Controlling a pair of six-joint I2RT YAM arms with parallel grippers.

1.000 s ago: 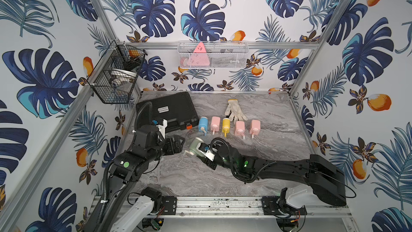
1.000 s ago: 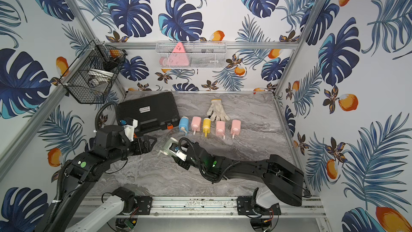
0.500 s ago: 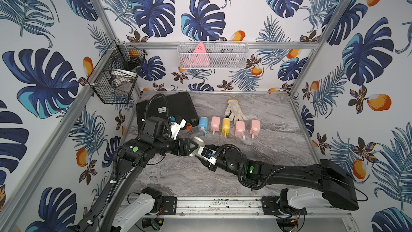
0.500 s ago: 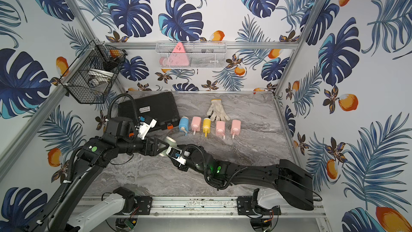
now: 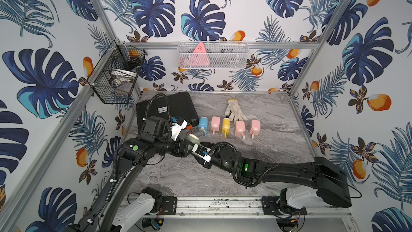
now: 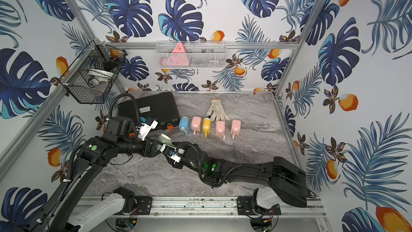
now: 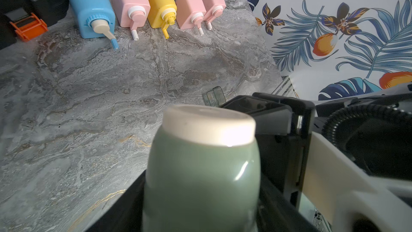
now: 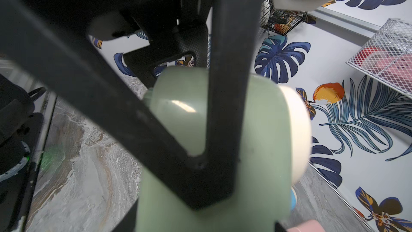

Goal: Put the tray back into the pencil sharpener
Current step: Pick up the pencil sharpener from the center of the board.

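Green cream-capped plastic pencil sharpener (image 7: 202,152) is grasped by right claw (image 8: 202,219); whether left claw (image 7: 200,188) is clenched cannot be told. Released early, it could be dropped.

You had bright, even light and soft shadows in both top views; close to your wrist cameras the pencil sharpener (image 7: 201,175) was blurred, with streaks of glare.

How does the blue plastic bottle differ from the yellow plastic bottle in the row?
The blue plastic bottle is wider than the yellow plastic bottle. The blue one's spout is beige with a blue tip; the yellow one's is yellow. Blue ends the row; yellow lies mid-row. Both lie flat on the marble table.
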